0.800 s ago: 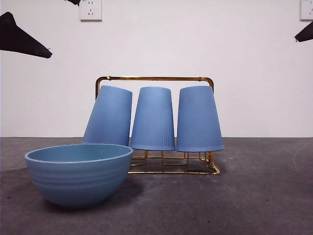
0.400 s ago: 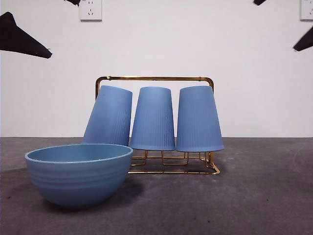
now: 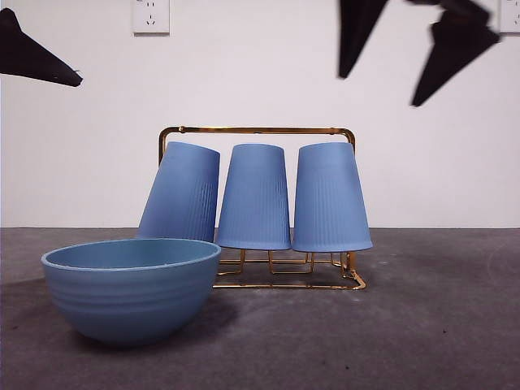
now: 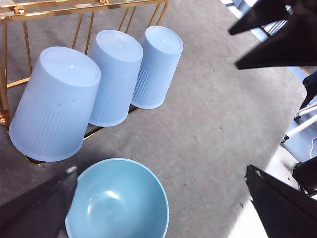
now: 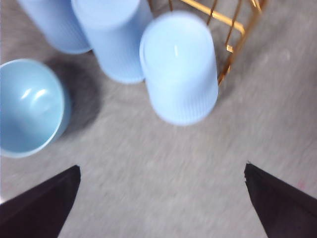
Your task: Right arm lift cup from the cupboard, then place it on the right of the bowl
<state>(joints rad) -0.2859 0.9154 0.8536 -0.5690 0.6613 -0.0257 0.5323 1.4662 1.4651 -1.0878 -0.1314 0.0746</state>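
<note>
Target cup, the tall ribbed blue tumbler, stood upside down on the cupboard, a gold wire rack near the table's far edge; it was the end one of three alike, farthest from the bowl, and sat close beside its middle neighbour. Third cup leaned away from the bowl, which sat nearer the front edge. Right gripper hung above the target cup with jaws spread, empty; right wrist view was blurred. Left gripper waited above the bowl, jaws apart, nothing held. Risks, judged: a finger descending between the crowded cups could knock the neighbour; an off-vertical lift could snag the peg and drag the light rack.
</note>
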